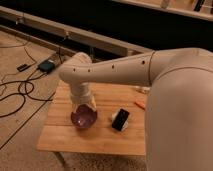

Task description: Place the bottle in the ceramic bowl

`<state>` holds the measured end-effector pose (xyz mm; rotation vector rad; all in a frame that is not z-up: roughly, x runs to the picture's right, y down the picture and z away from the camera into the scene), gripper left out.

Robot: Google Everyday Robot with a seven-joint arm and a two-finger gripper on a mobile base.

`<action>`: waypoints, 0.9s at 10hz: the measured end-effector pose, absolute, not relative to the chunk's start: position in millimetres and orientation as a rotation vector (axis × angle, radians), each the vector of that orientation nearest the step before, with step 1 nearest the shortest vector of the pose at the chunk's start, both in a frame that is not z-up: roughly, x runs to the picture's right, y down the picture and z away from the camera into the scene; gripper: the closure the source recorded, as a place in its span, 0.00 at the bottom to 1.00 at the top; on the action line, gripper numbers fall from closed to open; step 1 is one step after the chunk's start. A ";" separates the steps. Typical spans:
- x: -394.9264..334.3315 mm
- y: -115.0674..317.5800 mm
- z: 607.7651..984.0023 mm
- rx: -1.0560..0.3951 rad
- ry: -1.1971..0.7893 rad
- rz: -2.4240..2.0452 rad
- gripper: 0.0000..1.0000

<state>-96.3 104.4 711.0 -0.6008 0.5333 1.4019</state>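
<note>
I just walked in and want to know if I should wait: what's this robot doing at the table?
The robot's single arm reaches over a small wooden table. Its gripper hangs right above the dark purple ceramic bowl, close to its rim. The bottle meant for the bowl cannot be made out; the gripper may be hiding it. A flat black device lies just right of the bowl, and a small orange object lies farther right.
</note>
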 end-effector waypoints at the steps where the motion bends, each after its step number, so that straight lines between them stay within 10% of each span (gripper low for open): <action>1: -85.0 103.1 719.3 -0.605 0.537 1.371 0.35; 9: 90.4 41.7 832.9 -0.493 0.659 1.235 0.35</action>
